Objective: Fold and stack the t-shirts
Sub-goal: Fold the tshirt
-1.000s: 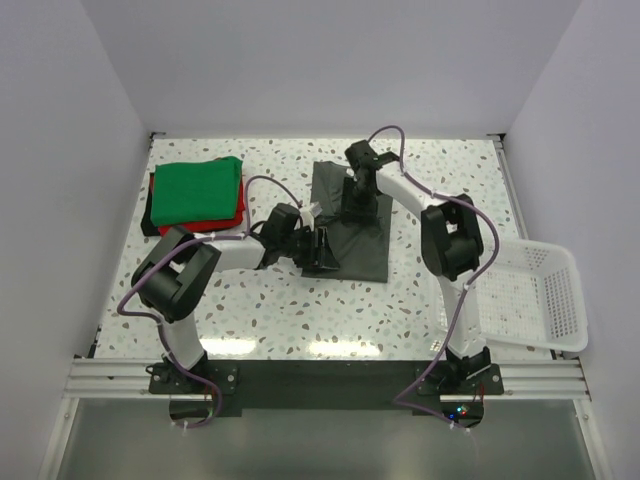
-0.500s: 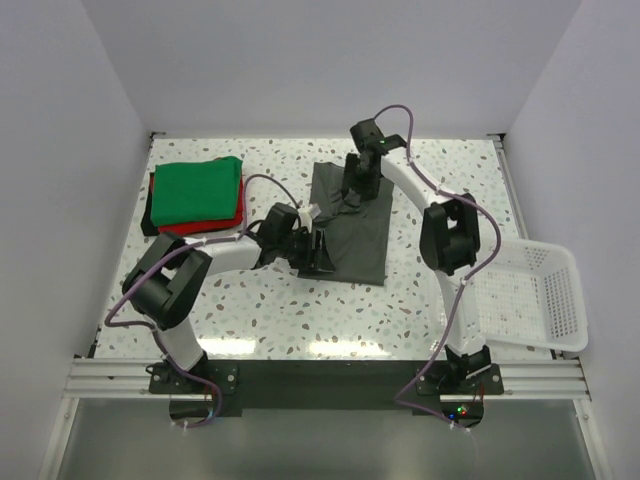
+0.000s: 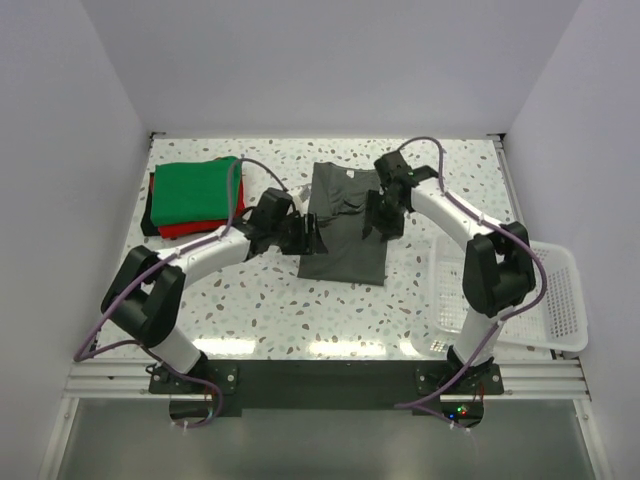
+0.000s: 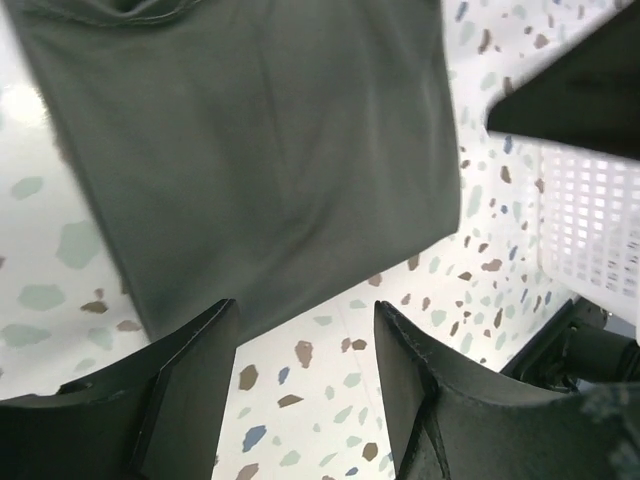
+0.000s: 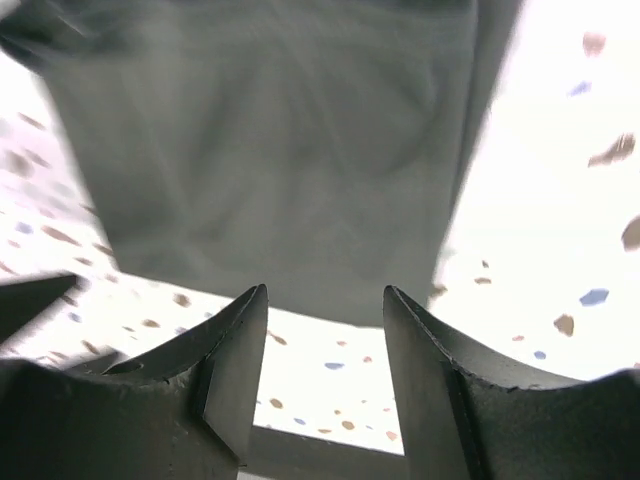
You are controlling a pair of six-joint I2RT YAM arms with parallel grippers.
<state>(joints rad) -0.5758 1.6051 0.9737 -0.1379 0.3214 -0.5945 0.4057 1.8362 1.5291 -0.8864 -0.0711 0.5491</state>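
Speckled table (image 3: pixel 300 310), flat folded charcoal t-shirt (image 3: pixel 345 248)

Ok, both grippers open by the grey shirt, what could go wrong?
The charcoal shirt looks layered; the open left gripper and right gripper at its side edges may pinch only the top layer, spoiling the fold. The left arm's cable loops over the green shirt and could drag it. The right arm's elbow hangs over the basket and might knock it.

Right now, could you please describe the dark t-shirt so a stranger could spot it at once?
On the speckled table, look at the middle. The charcoal-grey t-shirt lies as a long rectangle. Unlike the green t-shirt stacked on the red t-shirt at the left, it is dark and alone.
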